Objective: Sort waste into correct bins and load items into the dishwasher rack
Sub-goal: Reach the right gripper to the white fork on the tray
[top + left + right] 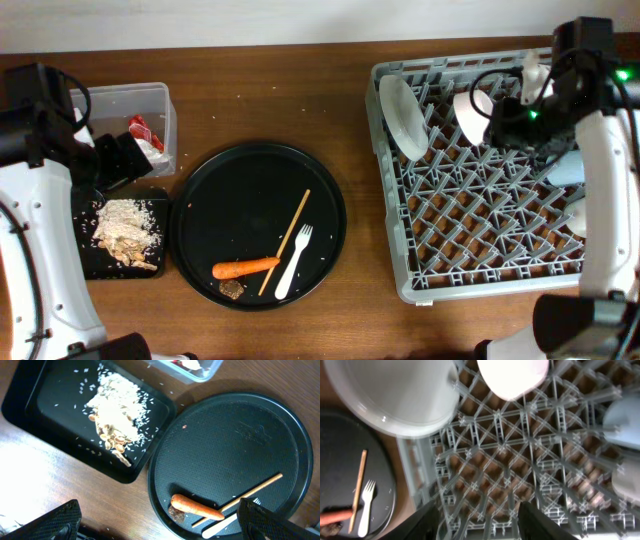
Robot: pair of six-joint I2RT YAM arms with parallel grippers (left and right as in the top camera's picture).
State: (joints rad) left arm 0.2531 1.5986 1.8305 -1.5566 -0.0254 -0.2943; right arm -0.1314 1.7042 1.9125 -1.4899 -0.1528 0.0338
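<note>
left gripper (160, 527): fingers spread wide with nothing between them, hanging over the table (300, 90) where the bins meet the round tray

black tray (30, 415): up and to the left of the left fingers in the wrist view. Pale food scraps (117, 415) are heaped in it, with loose grains all around the heap

clear tub (150, 100): just past the left gripper, beyond the black tray. The red wrapper (140, 130) and white tissue (153, 147) are sitting inside

round black tray (240, 435): ahead and right of the left gripper. Its rim is right up against the black tray's corner, but I can't tell if they actually touch

carrot (195, 506): lying on the round black tray, pretty much between the left fingers in the wrist view. The brown bit (176, 513) is tucked by its thick end, so neither is in a bin

fork (295, 262): same tray, by the carrot's tip, with a wooden stick (290, 235) slanted next to it. Not in the rack

right gripper (482, 522): fingers apart, holding nothing, hovering over the grid

dishwasher rack (520, 460): directly under the right gripper

plate (395, 395): ahead and left of the right fingers, on edge by the rack's left wall

pink bowl (512, 377): straight ahead of the right gripper, beside the plate

light blue cup (622, 422): off to the right, in the rack

cream cup (627, 480): also right, just nearer than the light blue cup
</note>
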